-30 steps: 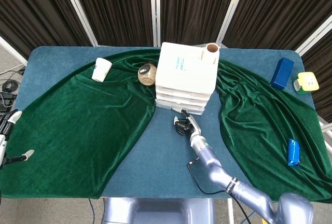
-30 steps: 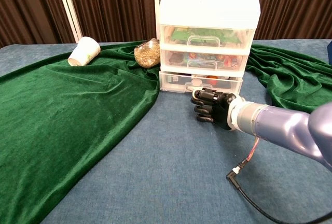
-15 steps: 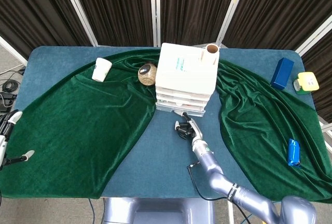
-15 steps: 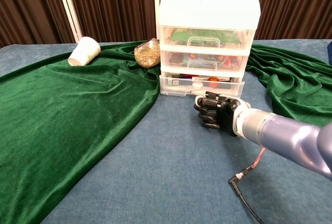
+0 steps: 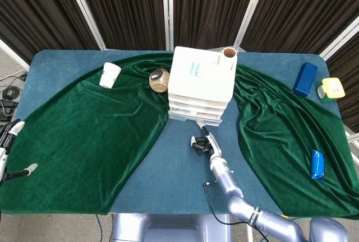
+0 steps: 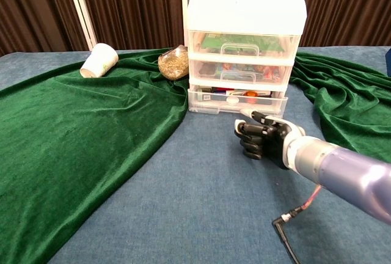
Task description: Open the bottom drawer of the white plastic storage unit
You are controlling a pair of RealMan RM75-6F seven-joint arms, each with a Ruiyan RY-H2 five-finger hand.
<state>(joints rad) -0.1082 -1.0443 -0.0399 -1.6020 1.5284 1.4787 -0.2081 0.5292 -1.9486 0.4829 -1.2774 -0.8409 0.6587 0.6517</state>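
Observation:
The white plastic storage unit (image 5: 202, 77) (image 6: 244, 13) stands at the table's middle back with three clear-fronted drawers. Its bottom drawer (image 6: 211, 101) (image 5: 190, 117) sticks out a little past the two above it. My right hand (image 6: 263, 142) (image 5: 203, 144) hovers low over the blue tabletop just in front of that drawer, fingers curled in with nothing in them, not touching the drawer. My left hand (image 5: 10, 149) shows only partly at the far left edge of the head view, fingers apart and holding nothing.
A green velvet cloth (image 5: 84, 130) (image 6: 73, 135) covers both sides of the table. A paper cup (image 5: 110, 75) (image 6: 99, 60) and a grain jar (image 5: 159, 80) (image 6: 173, 62) lie left of the unit. A black cable (image 6: 286, 227) trails under my right forearm. A blue box (image 5: 304, 78) sits far right.
My right hand pulled back from the bottom drawer's handle toward me; the drawer slid out a little with it, then the hand came away from it.

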